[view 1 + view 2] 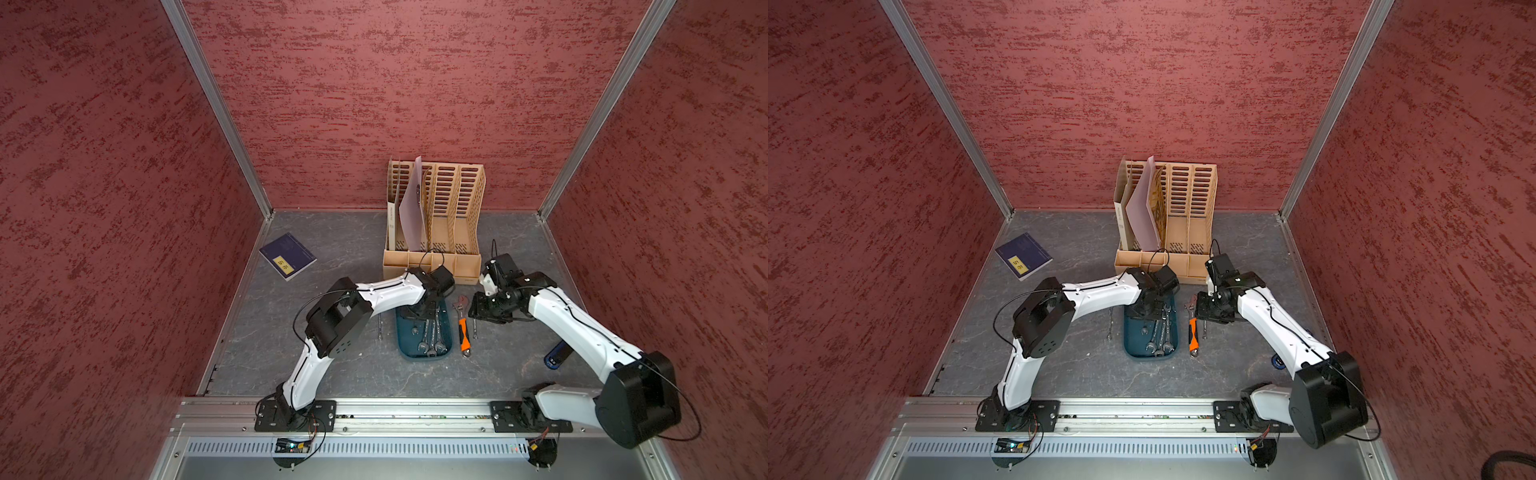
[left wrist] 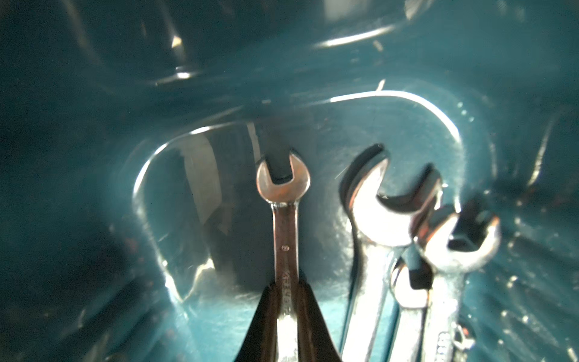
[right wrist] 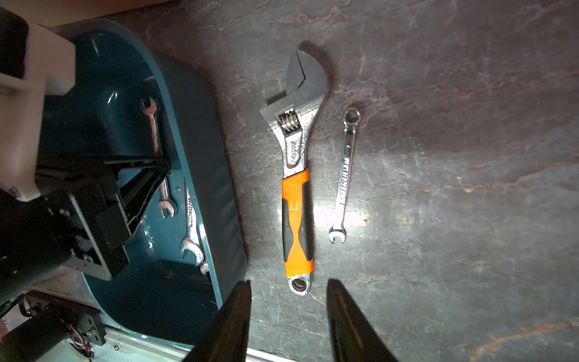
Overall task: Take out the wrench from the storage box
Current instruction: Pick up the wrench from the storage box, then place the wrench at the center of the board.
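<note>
Left gripper (image 2: 286, 283) is clamped tight on the shank of a slim silver open-end wrench (image 2: 285, 244), which lies in the far half of the shallow dark teal plastic storage box (image 1: 405, 343). So it's grabbed but not lifted out yet. Right gripper (image 3: 289, 282) hangs part-open and empty.

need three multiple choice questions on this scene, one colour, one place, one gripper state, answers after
1. What colour is the storage box? A beige B red C dark teal
2. Where is the orange-handled adjustable wrench? A on the table beside the box B inside the box C on the box rim
3. What is the left gripper doing? A open B shut on a slim wrench inside the box C shut, empty
Answers: 1 C, its teal wall shows; 2 A, it lies flat beside the box wall; 3 B, its fingers pinch the wrench's shank.
</note>
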Controlling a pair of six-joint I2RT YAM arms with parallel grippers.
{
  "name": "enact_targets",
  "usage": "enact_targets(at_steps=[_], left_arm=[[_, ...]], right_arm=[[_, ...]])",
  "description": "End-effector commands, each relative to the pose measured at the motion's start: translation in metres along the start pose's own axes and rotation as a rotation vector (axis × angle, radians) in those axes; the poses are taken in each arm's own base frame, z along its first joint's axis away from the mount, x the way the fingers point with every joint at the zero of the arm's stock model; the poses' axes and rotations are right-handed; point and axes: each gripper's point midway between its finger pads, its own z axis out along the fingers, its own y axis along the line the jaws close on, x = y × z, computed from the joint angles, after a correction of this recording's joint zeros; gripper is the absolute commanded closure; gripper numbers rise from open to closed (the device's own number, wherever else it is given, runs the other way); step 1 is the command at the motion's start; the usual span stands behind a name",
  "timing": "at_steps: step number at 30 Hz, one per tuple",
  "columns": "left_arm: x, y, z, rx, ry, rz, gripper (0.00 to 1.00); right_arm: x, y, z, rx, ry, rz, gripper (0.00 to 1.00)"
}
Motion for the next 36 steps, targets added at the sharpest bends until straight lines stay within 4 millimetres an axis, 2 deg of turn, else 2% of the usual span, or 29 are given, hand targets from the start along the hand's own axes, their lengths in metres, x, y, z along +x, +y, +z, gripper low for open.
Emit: enact_targets(at_steps=[1,10,14,23,30,36], left_arm=[[-0.002,0.012,-0.022,-0.019,-0.022,-0.009,0.87],[-0.016,0.019,-0.065,0.018,-0.089,-0.026,0.87],[-0.021,0.028,-0.083,0.027,-0.123,-0.038,0.87],[-0.022,0.078,-0.096,-0.018,-0.154,-0.109,0.88],[-0.011,0.12,-0.075,-0.05,-0.126,-0.161,0.88],[0.009,0.14,-0.037,-0.02,-0.057,-0.197,0.88]], right_arm=[[-0.001,0.004,-0.003,-0.015,-0.014,-0.008,0.56],[-0.001,0.004,-0.006,-0.017,-0.017,-0.006,0.56],[-0.001,0.005,-0.008,-0.021,-0.023,-0.004,0.56],[-0.005,0.005,-0.012,-0.01,-0.034,-0.006,0.56],[-0.006,0.008,-0.011,-0.017,-0.027,-0.003,0.56],[-0.007,0.012,-0.016,-0.022,-0.034,-0.004,0.56]])
